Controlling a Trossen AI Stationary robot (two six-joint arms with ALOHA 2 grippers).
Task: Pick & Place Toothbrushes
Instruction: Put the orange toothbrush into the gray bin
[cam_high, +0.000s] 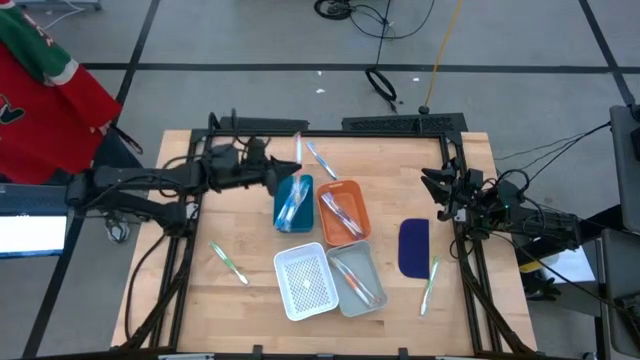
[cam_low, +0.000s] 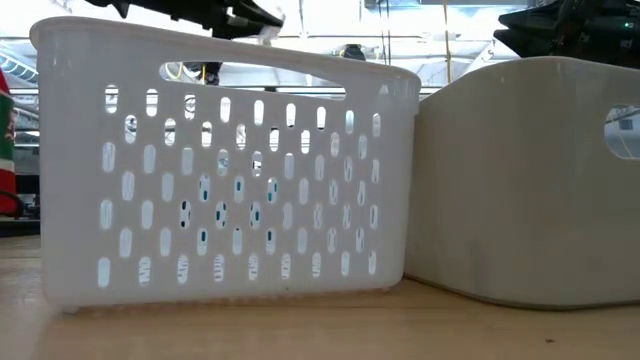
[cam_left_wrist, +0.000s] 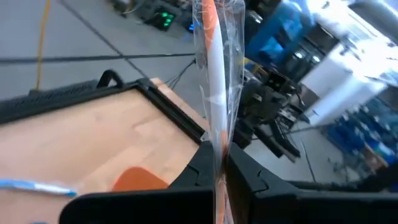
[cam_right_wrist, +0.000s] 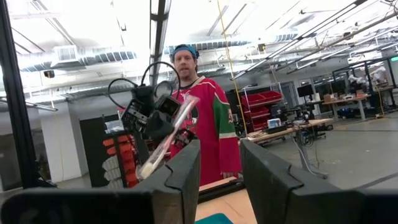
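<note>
My left gripper (cam_high: 278, 176) hovers over the table's far left part, just beyond the blue tray (cam_high: 293, 203), shut on a clear-wrapped toothbrush with an orange accent (cam_left_wrist: 213, 74). The right wrist view shows the same toothbrush (cam_right_wrist: 166, 138). My right gripper (cam_high: 438, 186) waits open at the right edge, its fingers (cam_right_wrist: 219, 167) around nothing. Other toothbrushes lie in the blue tray, the orange tray (cam_high: 343, 212) and the grey tray (cam_high: 357, 280). Loose ones lie flat on the wood at the far side (cam_high: 321, 160), near left (cam_high: 228, 263) and near right (cam_high: 430, 285). My left gripper pinches the wrapped toothbrush between its two fingers, on the shaft (cam_left_wrist: 219, 152) below the orange part. The fingers (cam_left_wrist: 198, 169) come level from the table's left and lie across the brush. The brush stands tilted above the fingers, lifted clear of the table.
A white perforated basket (cam_high: 305, 282) stands near the front edge beside the grey tray; both fill the low view (cam_low: 225, 170). A dark blue flat oblong (cam_high: 413, 247) lies toward the right. A person in a red and green top (cam_right_wrist: 202, 118) stands beyond the table's left side.
</note>
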